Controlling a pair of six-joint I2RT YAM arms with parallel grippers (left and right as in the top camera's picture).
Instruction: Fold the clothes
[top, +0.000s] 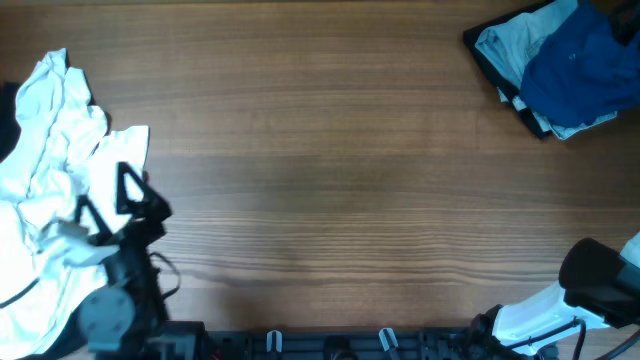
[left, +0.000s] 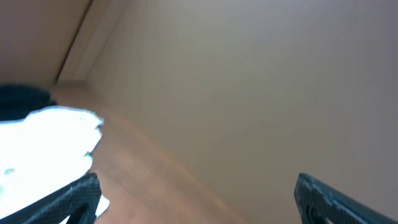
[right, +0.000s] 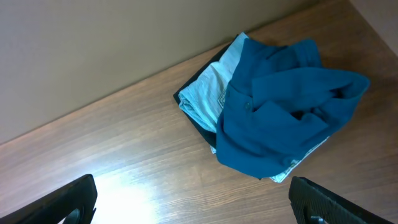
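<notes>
A: At nine o'clock, on the brown wooden table's (top: 330, 170) edge, the crumpled white garment (top: 45, 180) lies. The left gripper (top: 108, 198) gapes at its rim, holding nothing.
B: At two o'clock, a rumpled blue shirt (top: 575, 60) tops folded pale-blue clothes (top: 505, 45). The right gripper (right: 193, 183) is spread wide, empty.

I see a crumpled white garment (top: 45, 140) at the left edge of the desk (top: 330, 150), with my left hand (top: 108, 198) over its right side, fingers spread apart. In the top right corner, a dark blue shirt (top: 580, 60) lies heaped on folded light-blue cloth (top: 503, 45).
</notes>
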